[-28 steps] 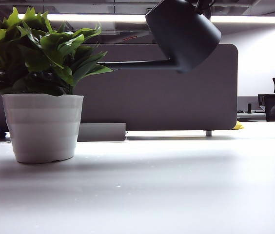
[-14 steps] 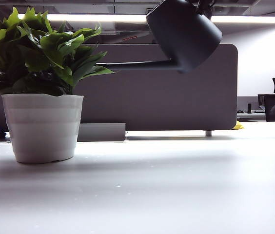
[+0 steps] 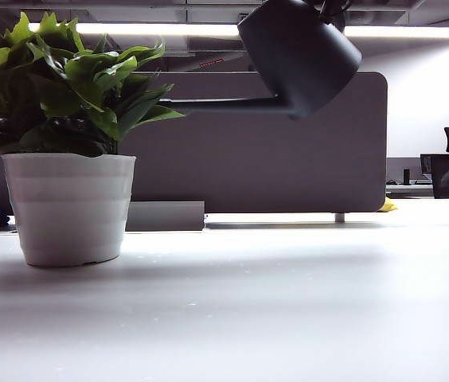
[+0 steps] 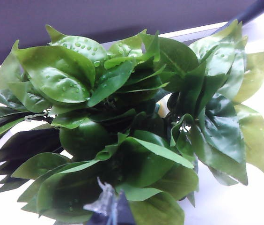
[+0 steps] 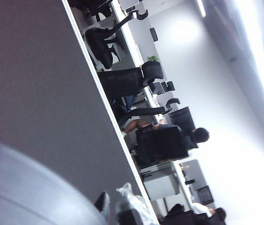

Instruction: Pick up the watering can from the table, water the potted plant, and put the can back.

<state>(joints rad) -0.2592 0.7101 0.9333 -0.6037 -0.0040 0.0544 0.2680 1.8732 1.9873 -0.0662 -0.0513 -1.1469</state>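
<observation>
Watering can [image 3: 300, 52] tipped high above table [image 3: 288, 302], spout tip at leaves of potted plant [image 3: 69, 143]; risk: slipping in tilted grip, or overshooting pot and wetting table.
Matte dark grey, tapered body, long thin spout, roughly level. Right gripper [image 5: 118, 206] clenched, apparently on handle, grip itself hidden. Left gripper [image 4: 111, 211] just over droplet-covered leaves, jaws shut.

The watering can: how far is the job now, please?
Done: the watering can is off the table, held high and tilted by the right gripper, which is shut. In hand: watering; the spout reaches the leaves of the potted plant, and drops sit on the leaves in the left wrist view. The left gripper hovers over the plant, holding nothing visible. Left: putting the can back on the table.
</observation>
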